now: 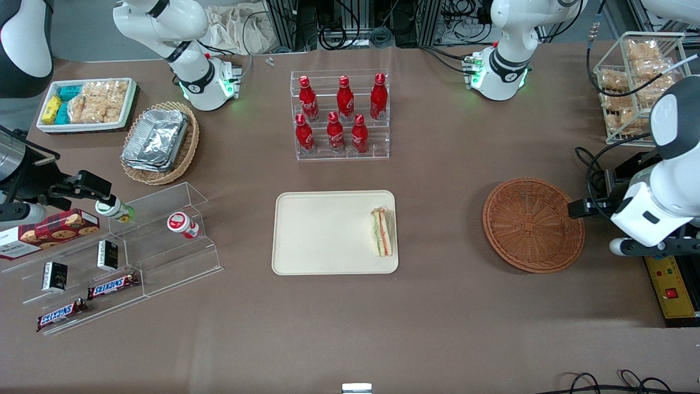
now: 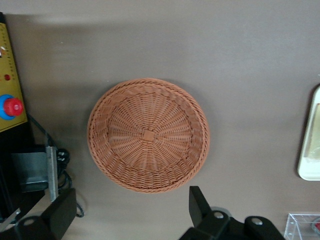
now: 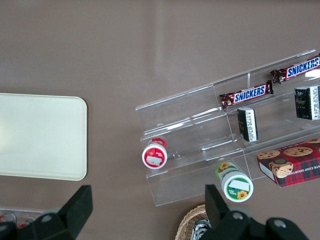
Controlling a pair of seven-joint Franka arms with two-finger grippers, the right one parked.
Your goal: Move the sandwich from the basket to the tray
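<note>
The sandwich (image 1: 381, 231) lies on the cream tray (image 1: 328, 232), by the tray's short edge that faces the basket. It is a wrapped wedge with orange and green layers. The round reddish-brown wicker basket (image 1: 533, 224) (image 2: 148, 135) holds nothing. My gripper (image 1: 582, 208) (image 2: 131, 212) hovers beside the basket's rim, toward the working arm's end of the table. It is open, its black fingers (image 2: 200, 205) wide apart with nothing between them. One corner of the tray (image 2: 310, 145) shows in the left wrist view, and more of the tray (image 3: 40, 135) in the right wrist view.
A clear rack of red cola bottles (image 1: 340, 115) stands farther from the front camera than the tray. A stepped acrylic shelf (image 1: 126, 246) with snacks, a tan oval basket (image 1: 191, 142) and a white snack tray (image 1: 87, 104) lie toward the parked arm's end. A yellow control box (image 1: 670, 290) sits near my gripper.
</note>
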